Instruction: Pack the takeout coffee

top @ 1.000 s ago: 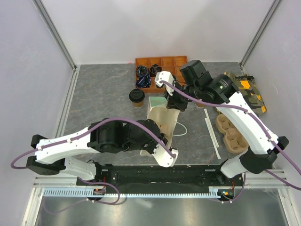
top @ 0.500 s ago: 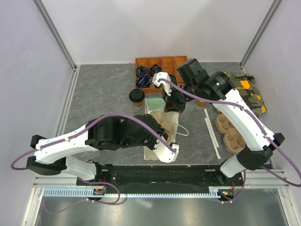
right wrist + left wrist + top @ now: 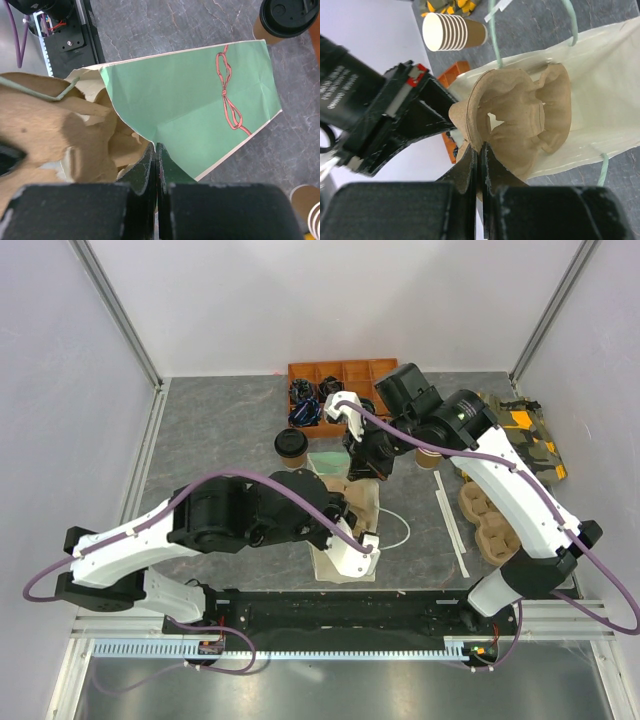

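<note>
Now, the L tool [image 3: 479,150] was pressed shut on the rim of the pulp cup tray [image 3: 555,105], holding it at the open mouth of the paper bag [image 3: 190,85], which stood on the tabletop [image 3: 220,430] btwn both arms. The R tool [image 3: 156,150] was pinched together on the bag's green upper edge, not far from the red bow print. Meanwhile the takeout coffee [image 3: 291,447] stood upright w/ its black lid on, on the tabletop just left of the bag's far end, apart from both tools and near the orange bin [image 3: 345,373]. A stack of cream cups [image 3: 451,32] showed beyond the bag.
</note>
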You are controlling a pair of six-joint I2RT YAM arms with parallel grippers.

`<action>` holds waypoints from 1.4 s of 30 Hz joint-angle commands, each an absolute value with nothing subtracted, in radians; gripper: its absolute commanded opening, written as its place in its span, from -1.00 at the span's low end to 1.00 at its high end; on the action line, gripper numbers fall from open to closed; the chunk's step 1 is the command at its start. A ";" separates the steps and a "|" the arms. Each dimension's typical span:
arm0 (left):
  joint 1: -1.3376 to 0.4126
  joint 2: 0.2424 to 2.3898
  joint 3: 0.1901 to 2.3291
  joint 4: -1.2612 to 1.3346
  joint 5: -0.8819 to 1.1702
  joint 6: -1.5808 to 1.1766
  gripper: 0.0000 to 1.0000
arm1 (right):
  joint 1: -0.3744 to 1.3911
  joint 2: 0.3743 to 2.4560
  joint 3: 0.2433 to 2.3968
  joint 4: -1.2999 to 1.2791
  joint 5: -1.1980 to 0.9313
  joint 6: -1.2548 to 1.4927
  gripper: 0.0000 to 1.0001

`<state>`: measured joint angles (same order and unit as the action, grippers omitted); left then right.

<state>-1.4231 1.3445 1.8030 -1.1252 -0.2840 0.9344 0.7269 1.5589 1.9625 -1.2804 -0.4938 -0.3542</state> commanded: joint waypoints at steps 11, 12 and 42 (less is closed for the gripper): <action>-1.459 1.309 1.818 -1.077 -0.370 0.925 -0.96 | 0.732 1.519 2.014 -1.262 -0.437 -0.198 -1.00; -1.459 1.302 1.821 -1.066 -0.368 0.934 -0.96 | 0.733 1.520 2.017 -1.261 -0.440 -0.198 -1.00; -1.488 1.302 1.522 -0.947 -0.413 0.805 -0.96 | 0.732 1.503 1.904 -1.219 -0.494 -0.155 -1.00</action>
<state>-1.4799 1.3174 1.5646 -1.0477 -0.3603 0.8295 0.7277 1.5284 1.9263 -1.2480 -0.4511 -0.1711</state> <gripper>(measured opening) 0.046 0.007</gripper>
